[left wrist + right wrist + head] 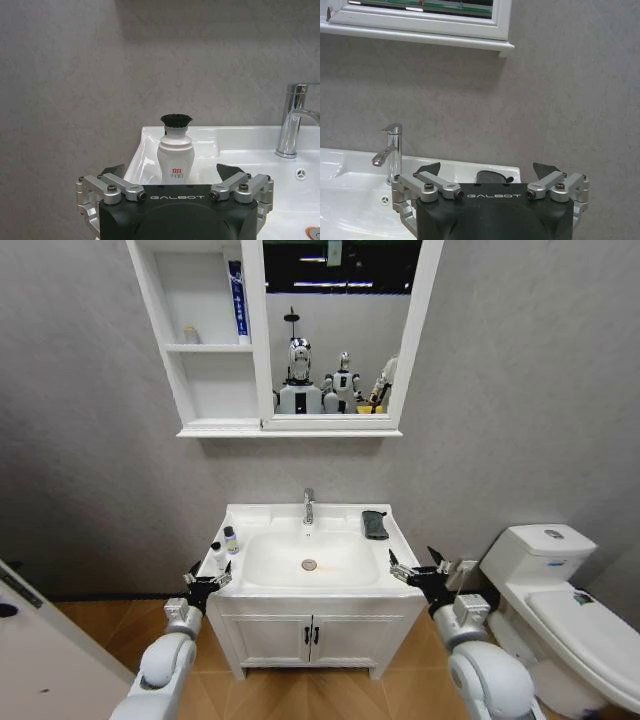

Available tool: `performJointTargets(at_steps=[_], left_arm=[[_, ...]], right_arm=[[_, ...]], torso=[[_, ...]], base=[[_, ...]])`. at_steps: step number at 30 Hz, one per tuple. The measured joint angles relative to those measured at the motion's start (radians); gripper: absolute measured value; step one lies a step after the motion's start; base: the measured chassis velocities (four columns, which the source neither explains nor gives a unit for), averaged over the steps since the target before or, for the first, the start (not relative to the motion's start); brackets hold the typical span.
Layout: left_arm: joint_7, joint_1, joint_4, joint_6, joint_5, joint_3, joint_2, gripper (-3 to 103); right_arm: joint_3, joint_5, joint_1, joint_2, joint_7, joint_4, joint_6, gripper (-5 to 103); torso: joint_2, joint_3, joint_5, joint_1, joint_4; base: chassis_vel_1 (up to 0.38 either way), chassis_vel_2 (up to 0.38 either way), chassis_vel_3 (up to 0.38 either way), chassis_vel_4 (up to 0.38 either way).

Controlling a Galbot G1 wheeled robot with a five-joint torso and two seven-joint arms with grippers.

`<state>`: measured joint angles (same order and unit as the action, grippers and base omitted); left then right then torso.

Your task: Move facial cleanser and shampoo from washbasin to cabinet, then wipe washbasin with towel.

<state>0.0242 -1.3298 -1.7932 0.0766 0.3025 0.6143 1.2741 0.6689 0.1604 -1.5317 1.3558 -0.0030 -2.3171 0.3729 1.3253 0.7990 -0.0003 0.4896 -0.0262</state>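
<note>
Step in hand, as judged: start of the first bottle pick-up; nothing is grasped yet. Going L to R:

The left gripper (207,580) is held just off the basin's front-left corner, claw released, jaws spread wide, nothing between them. In the left wrist view a white bottle w/ black cap (175,150) is lined up straight ahead of the open claw (172,175), upright on the basin ledge. From the head view two small bottles (225,546) are seen on that left ledge, close together; which is cleanser and which shampoo can't be told.

The washbasin (262,518) is centred, w/ a chrome faucet (308,506) at the back. The dark towel (375,525) is lying folded on the back-right ledge. The right gripper (418,571) is parked by the front-right corner, also released and empty.

Next move, prob.: the left claw is to be eased fwd around the nearer bottle w/o knocking its neighbour, then shut and lifted to the cabinet (210,390), high up left of the mirror (335,330).

Room: grey wall, wood floor, toilet (560,600) at far right.
</note>
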Motion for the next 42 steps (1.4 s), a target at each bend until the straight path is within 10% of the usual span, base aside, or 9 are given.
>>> performJointTargets(at_steps=[16, 32, 42], left_arm=[[-0.032, 0.061, 0.028, 0.012, -0.002, -0.048, -0.003, 101], [-0.039, 0.063, 0.021, 0.016, 0.007, -0.046, -0.011, 42], [-0.135, -0.014, -0.202, 0.103, 0.094, -0.004, -0.100, 41]], right_arm=[[0.014, 0.018, -0.001, -0.006, -0.003, 0.009, -0.017, 100], [0.006, 0.022, -0.011, -0.006, 0.014, 0.010, -0.021, 100], [0.007, 0.022, -0.003, -0.011, 0.016, 0.009, -0.021, 100]], torso=[[0.000, 0.000, 0.0000, 0.000, 0.0000], [0.000, 0.000, -0.0001, 0.000, 0.0000], [0.000, 0.000, -0.0005, 0.000, 0.0003]], base=[[0.000, 0.000, 0.000, 0.000], [0.000, 0.000, 0.000, 0.000], [0.000, 0.000, 0.000, 0.000]])
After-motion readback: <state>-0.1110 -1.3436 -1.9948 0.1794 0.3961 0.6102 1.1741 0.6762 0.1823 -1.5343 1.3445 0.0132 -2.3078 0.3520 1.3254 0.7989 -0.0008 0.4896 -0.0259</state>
